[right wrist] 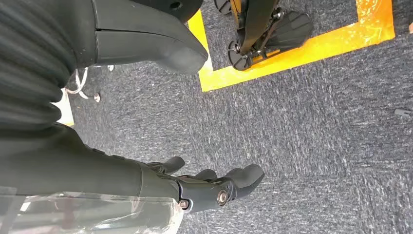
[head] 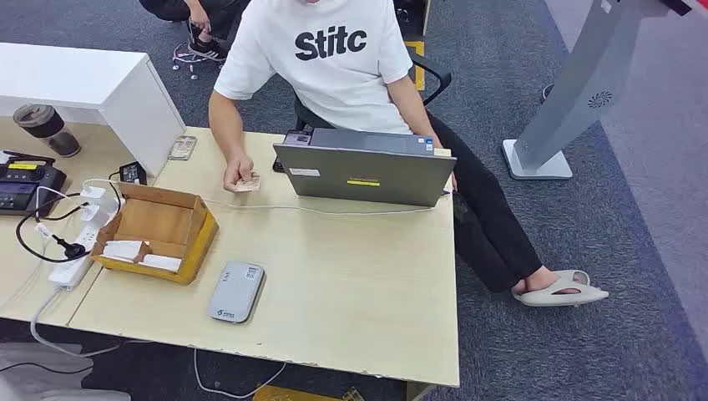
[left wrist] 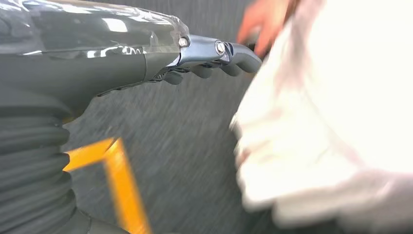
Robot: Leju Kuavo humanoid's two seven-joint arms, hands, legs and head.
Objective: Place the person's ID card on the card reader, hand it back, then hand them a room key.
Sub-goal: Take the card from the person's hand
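A: Count what lies on the counter (head: 351, 276).

B: From my head view: 1 grey laptop (head: 363, 171), lid up with its back to me; 1 grey card reader (head: 236, 291) lying flat near my edge; 1 open cardboard box (head: 157, 230) left of the reader, with white slips inside that I cannot count; 1 white power strip (head: 79, 242) beside the box, with black and white cables; 1 phone (head: 182, 148) face up at the far edge; 1 black desk terminal (head: 25, 185) at far left; 1 dark lidded cup (head: 46, 129) behind it. 1 person (head: 334, 58) sits behind the laptop.

A: What writing can be read?

B: The person's white shirt reads "Stitc". The laptop lid carries 1 yellow sticker and 1 white label, and the reader has 1 label at each end, all too small to read.

A: Where is the ID card?

B: The ID card (head: 247, 182) is in the person's hand (head: 237, 174), held low at the counter's far side, left of the laptop and well apart from the card reader.

A: State of your 2 hands?

B: My left hand (left wrist: 214, 58), seen in its wrist view, is released: fingers extended and slightly curled, grasping nothing, with blurred white fabric near it. My right hand (right wrist: 204, 183), in its wrist view, hangs over grey carpet (right wrist: 302, 126) marked with yellow tape (right wrist: 297, 51); its fingers are loosely spread and it touches nothing.
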